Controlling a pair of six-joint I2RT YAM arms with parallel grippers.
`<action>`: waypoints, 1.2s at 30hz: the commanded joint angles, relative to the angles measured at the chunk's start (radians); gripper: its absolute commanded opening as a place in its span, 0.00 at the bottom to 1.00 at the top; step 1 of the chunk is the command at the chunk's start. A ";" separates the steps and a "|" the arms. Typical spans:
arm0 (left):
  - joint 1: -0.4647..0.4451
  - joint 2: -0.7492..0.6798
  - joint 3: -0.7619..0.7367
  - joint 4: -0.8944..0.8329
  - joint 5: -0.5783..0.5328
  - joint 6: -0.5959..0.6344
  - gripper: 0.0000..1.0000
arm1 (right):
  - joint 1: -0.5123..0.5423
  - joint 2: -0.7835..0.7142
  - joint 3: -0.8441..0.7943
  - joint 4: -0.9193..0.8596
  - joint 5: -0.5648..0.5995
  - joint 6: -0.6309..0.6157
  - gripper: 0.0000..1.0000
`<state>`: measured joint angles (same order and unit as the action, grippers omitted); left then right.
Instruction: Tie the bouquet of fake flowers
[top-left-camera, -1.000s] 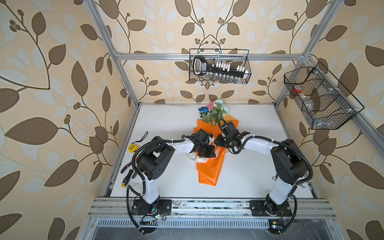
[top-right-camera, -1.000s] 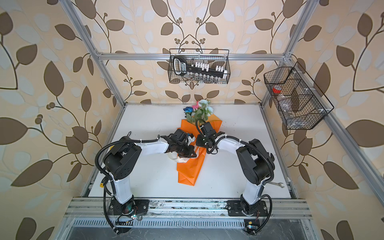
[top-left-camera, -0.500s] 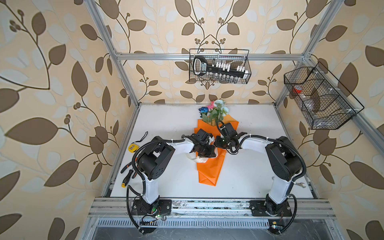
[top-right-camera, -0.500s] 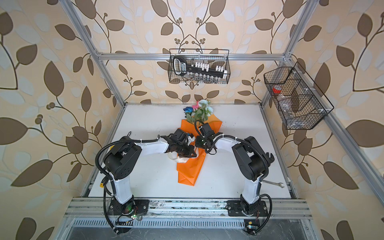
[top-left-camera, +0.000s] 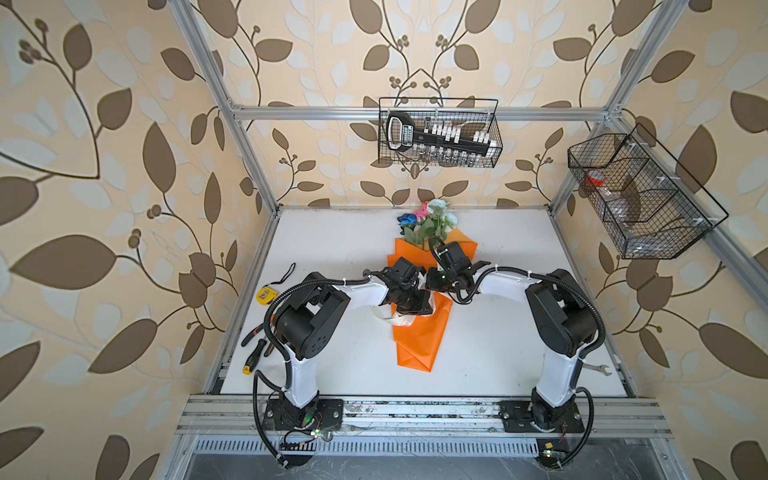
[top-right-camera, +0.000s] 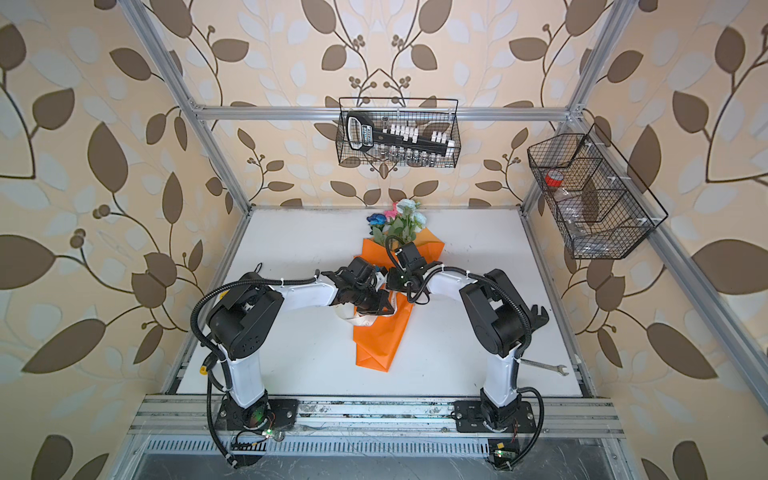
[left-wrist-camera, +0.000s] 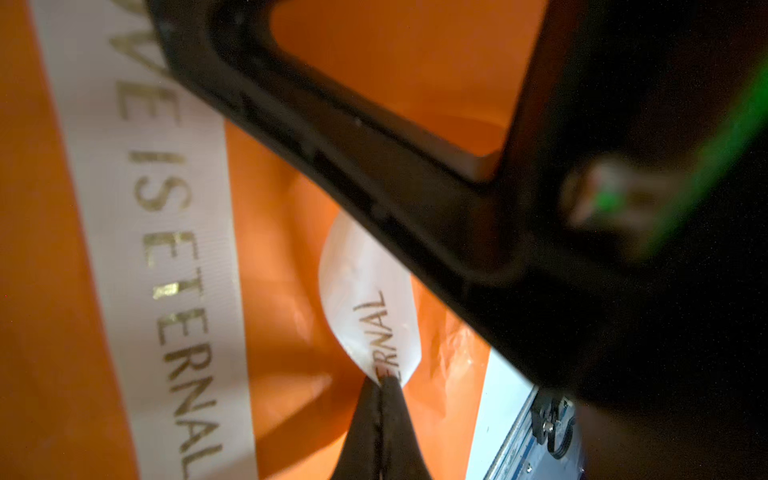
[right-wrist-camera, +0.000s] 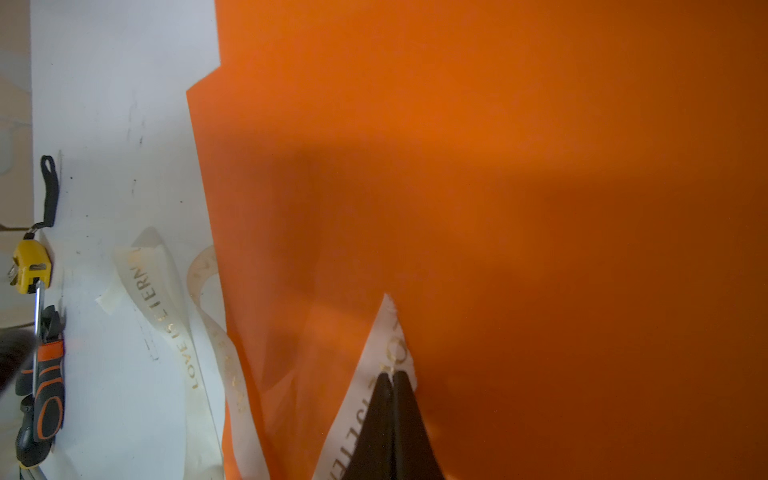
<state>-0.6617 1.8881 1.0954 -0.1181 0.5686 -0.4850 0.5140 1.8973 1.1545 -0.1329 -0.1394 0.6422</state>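
1. Change: the right gripper (right-wrist-camera: 392, 376) has just closed. A second ago its jaws stood part open. Now the tips pinch the free end of the ribbon (right-wrist-camera: 386, 345) where it lies on the orange paper (right-wrist-camera: 540, 166).
2. Left gripper (left-wrist-camera: 380, 384): no change. It stays clenched on a bowed loop of ribbon, and the lettering runs right up to the tips.
3. The arms have otherwise hardly shifted. In both top views the two wrists meet over the middle of the wrap.
4. Reading (judgement): each arm now holds its own part of the ribbon, so crossing and pulling a knot can begin. I see no knot yet. Slack ribbon lies loose on the table (right-wrist-camera: 124, 124) on the left arm's side of the paper, so the tying is not done.
5. Position: the bouquet (top-left-camera: 419, 340) lies flat near the middle of the table. It sits between the two arms, with its mid-section under both grippers.
6. Axis: the long axis runs from the robot bases' side toward the back wall, almost straight, with a slight lean toward the right arm's side at the flower end.
7. Heading: the blooms (top-left-camera: 430, 214) point at the back wall and lie near it. The paper's pointed tail faces the bases.
8. Risk (judgement): the paper is loose, so a hard pull on either end may drag or turn the bouquet.
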 joint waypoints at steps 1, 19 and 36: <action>-0.007 -0.048 0.001 0.006 -0.005 -0.008 0.00 | 0.000 -0.033 0.024 0.015 -0.007 -0.033 0.00; -0.002 -0.208 -0.021 -0.054 -0.090 -0.048 0.36 | 0.042 -0.108 -0.043 -0.059 0.031 0.035 0.16; 0.002 -0.215 -0.114 -0.101 -0.265 -0.124 0.17 | 0.094 -0.080 -0.102 -0.022 0.052 0.112 0.37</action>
<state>-0.6605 1.6447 0.9894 -0.2619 0.3538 -0.5869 0.6022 1.8103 1.0672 -0.1757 -0.0902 0.7334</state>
